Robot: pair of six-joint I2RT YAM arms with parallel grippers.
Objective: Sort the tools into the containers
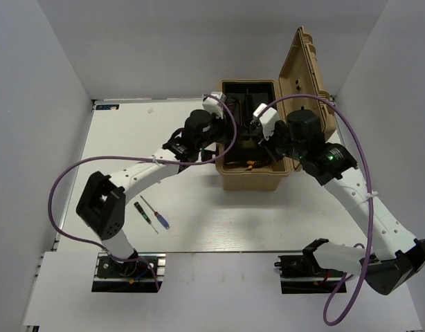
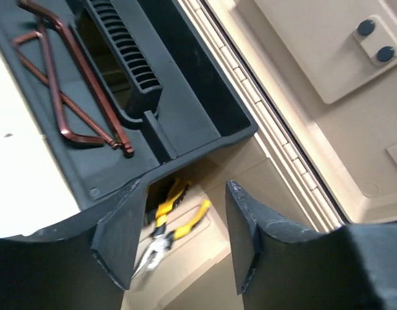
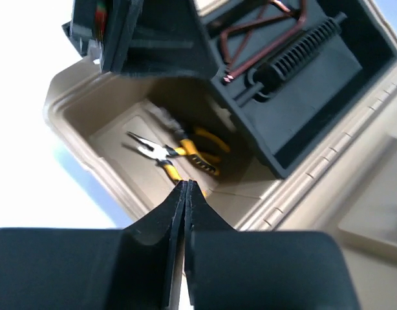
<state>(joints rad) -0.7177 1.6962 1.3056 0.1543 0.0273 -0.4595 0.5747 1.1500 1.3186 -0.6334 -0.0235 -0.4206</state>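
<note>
Top external view: tan toolbox (image 1: 254, 185), lid (image 1: 311, 76) raised, no readable writing. Pliers (image 2: 172, 219) on its floor seem heavy, stiff; take the yellow handles (image 3: 208, 139). Hex keys (image 2: 114, 137) lie in the black tray (image 2: 185, 110). Two thin screwdrivers (image 1: 145, 212) on the table (image 1: 233, 221) may roll. Left gripper (image 2: 185, 194) released, empty; right gripper (image 3: 185, 187) clenched on nothing.
</note>
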